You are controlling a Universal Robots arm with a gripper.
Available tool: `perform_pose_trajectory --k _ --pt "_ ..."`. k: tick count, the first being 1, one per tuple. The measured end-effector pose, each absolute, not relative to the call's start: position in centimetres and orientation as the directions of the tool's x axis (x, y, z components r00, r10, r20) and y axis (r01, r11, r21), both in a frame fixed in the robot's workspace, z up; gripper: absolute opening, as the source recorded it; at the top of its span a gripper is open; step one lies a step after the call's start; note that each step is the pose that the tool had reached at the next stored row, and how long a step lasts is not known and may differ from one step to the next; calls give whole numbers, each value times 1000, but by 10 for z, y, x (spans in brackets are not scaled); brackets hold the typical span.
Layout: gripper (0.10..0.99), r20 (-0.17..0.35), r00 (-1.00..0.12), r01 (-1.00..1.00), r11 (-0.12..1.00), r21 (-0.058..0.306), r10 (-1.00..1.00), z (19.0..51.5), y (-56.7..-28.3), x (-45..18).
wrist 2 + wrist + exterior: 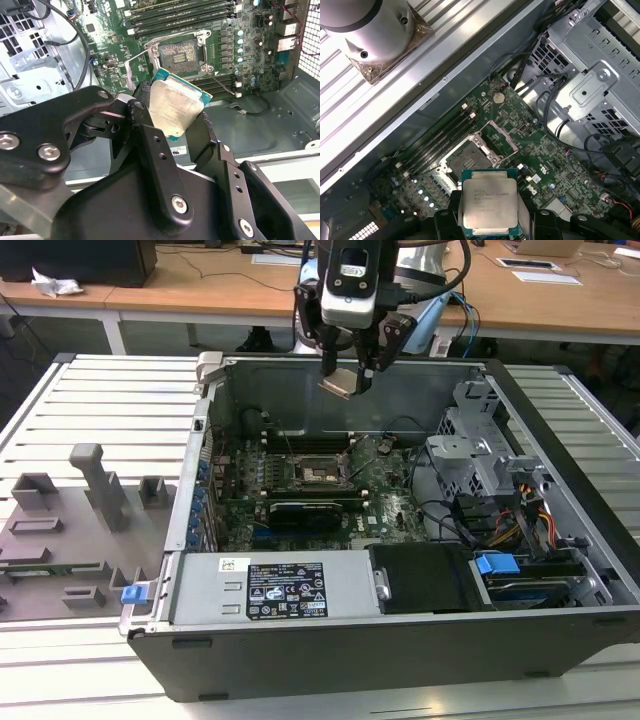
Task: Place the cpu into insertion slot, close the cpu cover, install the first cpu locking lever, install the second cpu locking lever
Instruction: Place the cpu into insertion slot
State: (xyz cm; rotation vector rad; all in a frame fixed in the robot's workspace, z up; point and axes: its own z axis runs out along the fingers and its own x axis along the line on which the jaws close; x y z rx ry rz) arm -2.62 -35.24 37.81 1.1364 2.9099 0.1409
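Observation:
My gripper [347, 368] hangs above the inside of the open computer case, shut on the cpu [338, 383]. In both wrist views the cpu [175, 105] [489, 202] is a square silver chip with a green edge, pinched by its sides between the black fingers [142, 102]. Well below it on the green motherboard [385, 502] lies the insertion slot [322, 472] [179, 52] [464, 160], bare with a dark centre. The cpu cover [499, 137] [136, 67] stands swung up beside the slot.
A long black card [305, 515] lies in front of the slot. The grey power supply [270, 590] fills the case's near side. A metal drive cage [480, 455] and cables [500, 520] crowd the exterior view's right. Grey fixtures [90, 490] stand on the slatted table at the left.

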Motion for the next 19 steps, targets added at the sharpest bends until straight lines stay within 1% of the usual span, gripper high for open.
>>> perform_pose_trajectory --k 14,19 --pt "529 19 -691 721 687 89 722 378 -352 -26" --pt "529 19 -632 773 629 89 775 378 -352 -26"
